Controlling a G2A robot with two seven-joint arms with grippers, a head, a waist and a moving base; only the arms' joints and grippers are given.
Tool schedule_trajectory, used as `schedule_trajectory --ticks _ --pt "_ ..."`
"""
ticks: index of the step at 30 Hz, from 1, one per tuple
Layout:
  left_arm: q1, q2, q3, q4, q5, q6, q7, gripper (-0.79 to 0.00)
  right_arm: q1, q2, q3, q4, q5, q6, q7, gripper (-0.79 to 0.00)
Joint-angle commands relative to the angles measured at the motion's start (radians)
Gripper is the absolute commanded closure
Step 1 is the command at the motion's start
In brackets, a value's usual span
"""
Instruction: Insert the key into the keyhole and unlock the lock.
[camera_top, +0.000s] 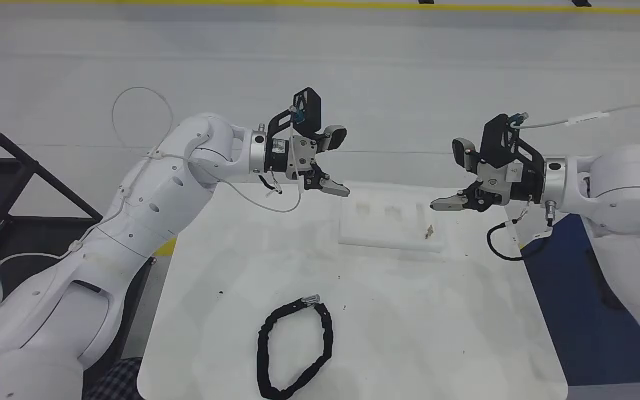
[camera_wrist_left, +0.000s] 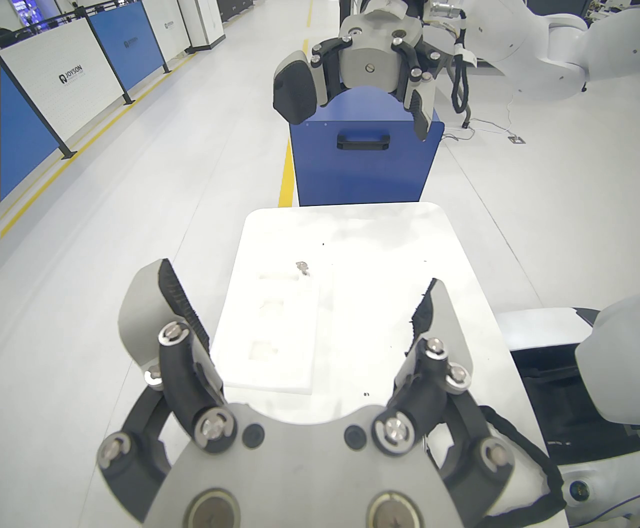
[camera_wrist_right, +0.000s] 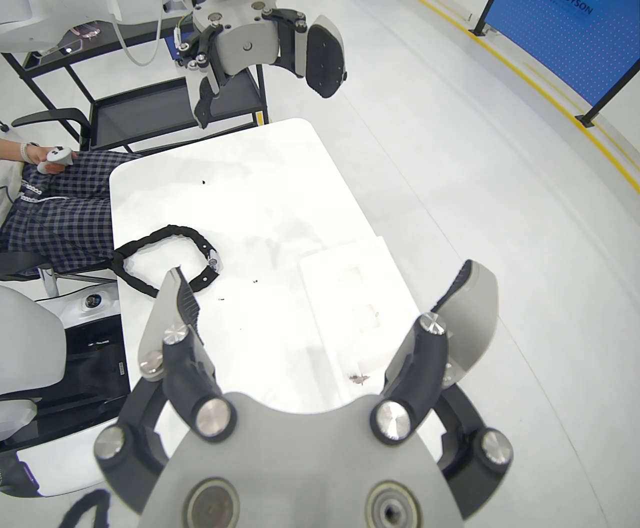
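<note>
Left pincer (camera_top: 338, 160) and right pincer (camera_top: 452, 177) both gape, empty. Right hangs nearest the key (camera_top: 429, 232) on the tray (camera_top: 385, 237): best drop straight, pinch its head, blade free for the lock (camera_top: 293, 345).

White, rounded left arm (camera_top: 150, 230) at frame left, thin white cable (camera_top: 140, 88) looping off it; right arm (camera_top: 610, 185) trails black cable (camera_top: 500, 252). Up close, left gripper (camera_wrist_left: 298, 272): grey plate, black links, silver screws, ribbed black pads (camera_wrist_left: 182, 305).
</note>
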Motion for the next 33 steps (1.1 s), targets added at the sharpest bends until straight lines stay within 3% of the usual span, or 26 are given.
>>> schedule_trajectory --ticks 1,13,19,26,33 --pt "0.0 0.0 0.0 0.0 0.0 0.0 0.0 -0.785 -0.013 0.0 -0.002 0.013 -0.006 0.014 -0.017 -0.785" --pt "0.0 0.0 0.0 0.0 0.0 0.0 0.0 -0.785 -0.061 -0.015 -0.076 0.199 -0.1 0.188 -0.102 -0.785" --pt "0.0 0.0 0.0 0.0 0.0 0.0 0.0 -0.785 -0.034 -0.039 -0.153 0.282 -0.165 0.358 -0.115 -0.785" --pt "0.0 0.0 0.0 0.0 0.0 0.0 0.0 -0.785 0.041 -0.09 -0.273 0.437 -0.113 0.547 -0.05 -0.785" --pt "0.0 0.0 0.0 0.0 0.0 0.0 0.0 -0.785 0.127 -0.153 -0.392 0.6 -0.048 0.583 0.024 -0.785"
